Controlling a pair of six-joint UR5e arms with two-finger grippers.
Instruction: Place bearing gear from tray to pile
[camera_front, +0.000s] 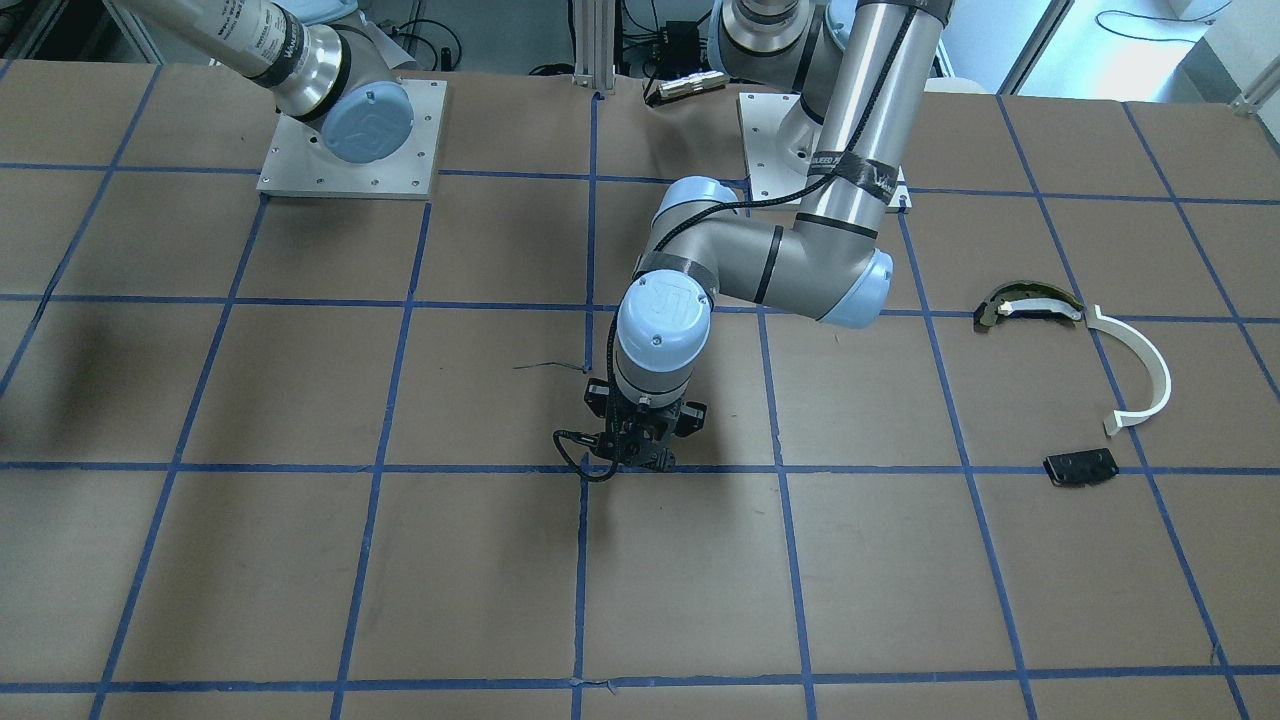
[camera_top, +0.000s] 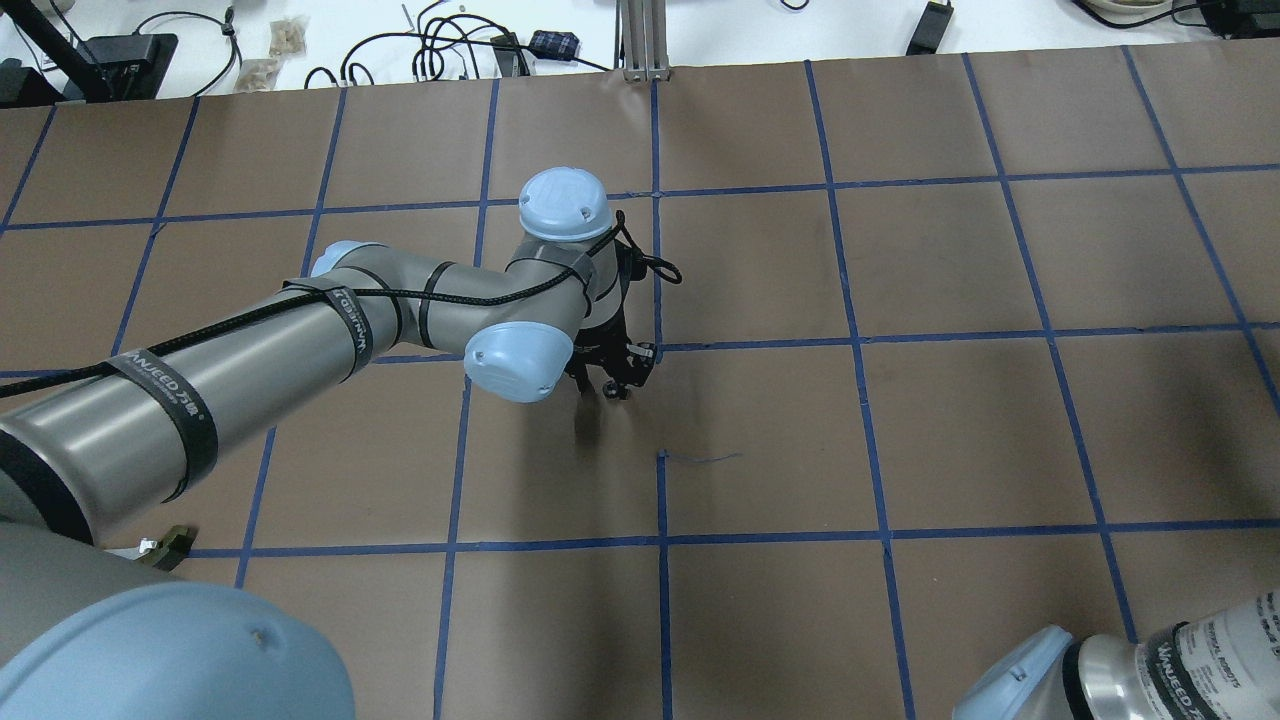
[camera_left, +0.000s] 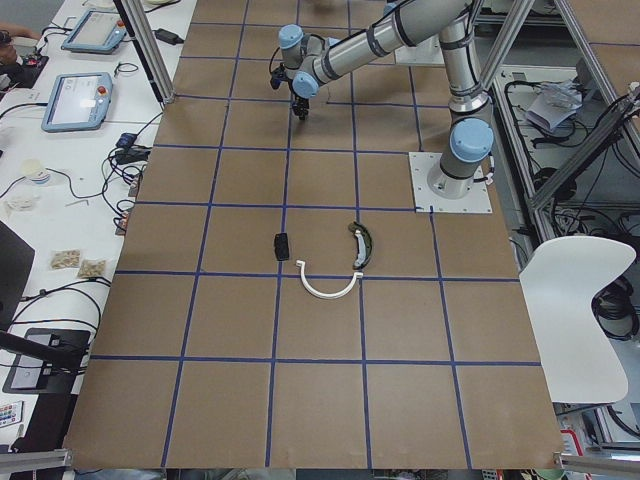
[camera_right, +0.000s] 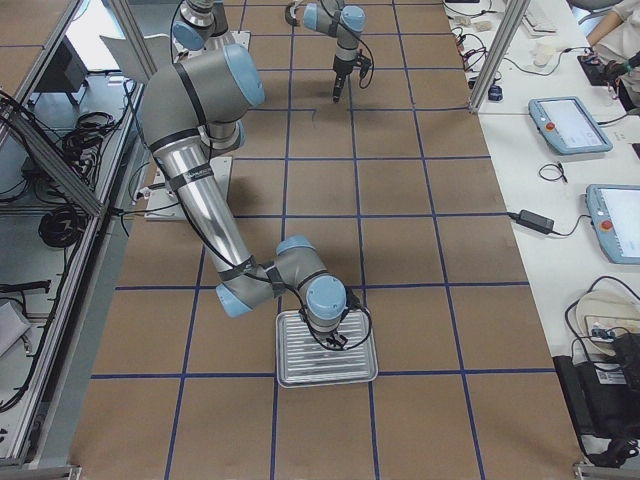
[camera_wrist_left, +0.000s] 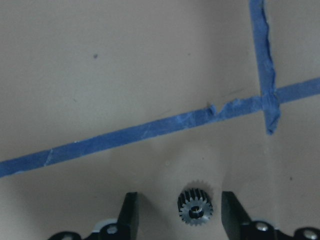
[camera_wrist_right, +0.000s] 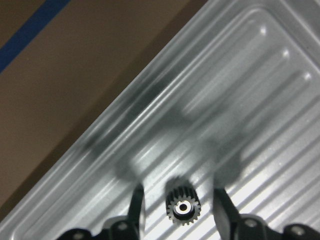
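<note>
In the right wrist view a small dark bearing gear (camera_wrist_right: 183, 206) lies on the ribbed metal tray (camera_wrist_right: 165, 95), between the fingers of my open right gripper (camera_wrist_right: 178, 196), with a gap on each side. The exterior right view shows this gripper (camera_right: 336, 340) low over the tray (camera_right: 355, 372). My left gripper (camera_wrist_left: 180, 201) is open astride a second gear (camera_wrist_left: 195, 209) that lies on the brown paper by a blue tape crossing. It stands mid-table (camera_front: 640, 458). The pile lies far off: a white arc (camera_front: 1142, 365), an olive curved piece (camera_front: 1030, 305) and a black plate (camera_front: 1080, 467).
The table is brown paper with a blue tape grid (camera_top: 860, 340). The arm bases stand on metal plates (camera_front: 350, 150) at the robot's edge. Cables and tablets (camera_left: 75, 100) lie beyond the far edge. A thin wire scrap (camera_top: 700, 458) lies near the left gripper.
</note>
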